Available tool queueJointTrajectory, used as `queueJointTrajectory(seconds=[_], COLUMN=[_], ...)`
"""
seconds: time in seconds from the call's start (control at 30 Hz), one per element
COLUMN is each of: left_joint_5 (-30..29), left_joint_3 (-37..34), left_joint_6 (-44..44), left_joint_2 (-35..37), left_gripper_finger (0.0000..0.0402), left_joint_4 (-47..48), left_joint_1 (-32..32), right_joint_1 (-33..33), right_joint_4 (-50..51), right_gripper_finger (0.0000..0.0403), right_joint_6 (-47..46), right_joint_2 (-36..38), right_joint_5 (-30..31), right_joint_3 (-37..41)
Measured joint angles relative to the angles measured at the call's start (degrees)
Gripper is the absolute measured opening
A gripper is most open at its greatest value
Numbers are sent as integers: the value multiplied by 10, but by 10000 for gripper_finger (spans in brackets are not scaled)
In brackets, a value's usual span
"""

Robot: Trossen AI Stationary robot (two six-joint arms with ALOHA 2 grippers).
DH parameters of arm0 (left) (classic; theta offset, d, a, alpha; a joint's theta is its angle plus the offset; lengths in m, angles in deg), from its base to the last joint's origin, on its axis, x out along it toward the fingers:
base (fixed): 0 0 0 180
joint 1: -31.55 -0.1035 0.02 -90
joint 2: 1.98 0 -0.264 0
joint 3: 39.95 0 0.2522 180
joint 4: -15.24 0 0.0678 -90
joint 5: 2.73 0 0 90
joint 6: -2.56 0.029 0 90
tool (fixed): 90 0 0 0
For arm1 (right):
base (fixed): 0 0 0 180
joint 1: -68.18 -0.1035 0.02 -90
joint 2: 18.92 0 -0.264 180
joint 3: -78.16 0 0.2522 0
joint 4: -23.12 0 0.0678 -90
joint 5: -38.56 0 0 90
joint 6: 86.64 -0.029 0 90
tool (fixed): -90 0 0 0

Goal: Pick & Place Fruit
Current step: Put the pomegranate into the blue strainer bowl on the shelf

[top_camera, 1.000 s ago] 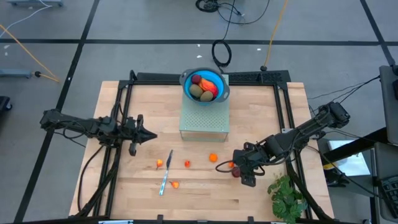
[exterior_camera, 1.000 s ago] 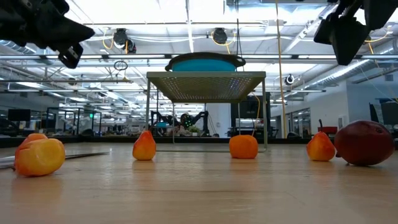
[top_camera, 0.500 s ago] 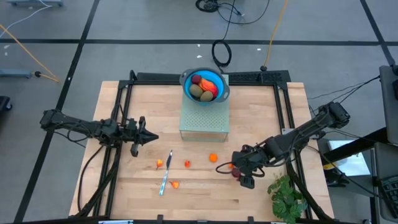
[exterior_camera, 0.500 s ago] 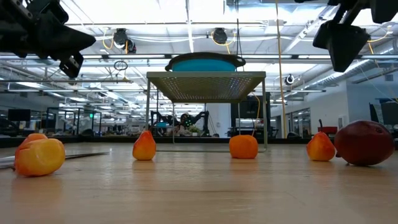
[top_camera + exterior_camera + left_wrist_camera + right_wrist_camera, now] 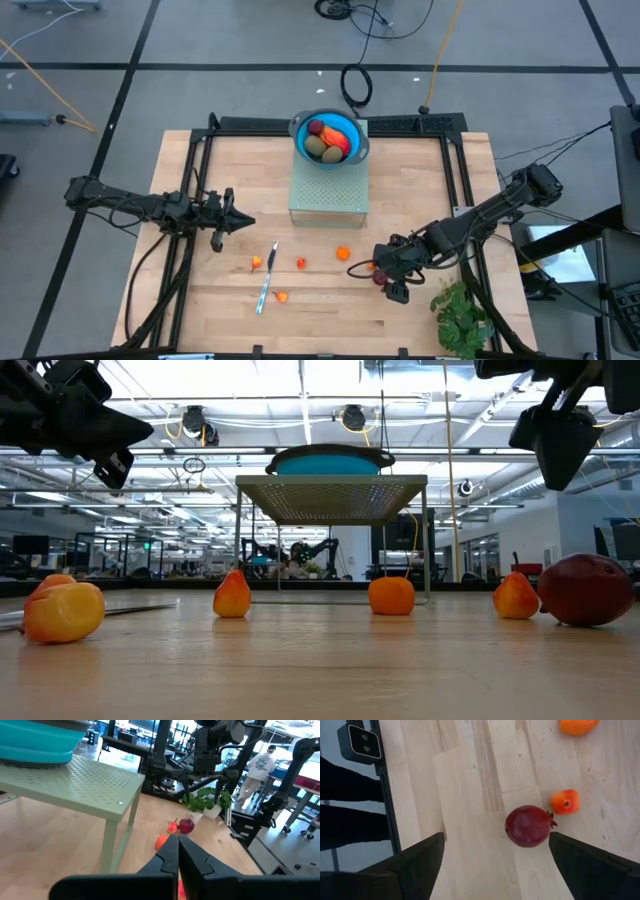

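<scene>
On the wooden bench (image 5: 420, 190), the maroon fruit (image 5: 528, 825) lies with its crown toward the small red piece (image 5: 564, 801). The right tool (image 5: 386, 276) hovers wide above it; the left tool (image 5: 244, 220) is closed, empty.

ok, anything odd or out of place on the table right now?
Nothing damaged or spilled. Loose fruit pieces lie scattered on the table, while some already sit in the blue bowl on the green stand. A knife lies among them. The open right gripper hovers over the dark red fruit.

From above, the right pincer (image 5: 381, 276) covers most of the dark maroon ball (image 5: 379, 277); the blue bowl (image 5: 330, 460) hides its fruit from bench level.
</scene>
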Motion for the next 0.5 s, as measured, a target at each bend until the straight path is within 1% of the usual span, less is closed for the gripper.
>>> queueJointTrajectory(seconds=[0.2,0.27,0.5], left_joint_5=[0,0,0], left_joint_3=[0,0,0], left_joint_6=[0,0,3], left_joint_2=[0,0,0], left_gripper_finger=[19,20,21], left_joint_4=[0,0,0], left_joint_1=[0,0,0], right_joint_1=[0,0,1], right_joint_4=[0,1,18], right_gripper_finger=[350,350,350], right_joint_6=[-19,-26,-29], right_joint_2=[0,0,-13], right_joint_5=[5,19,20], right_joint_3=[0,0,0])
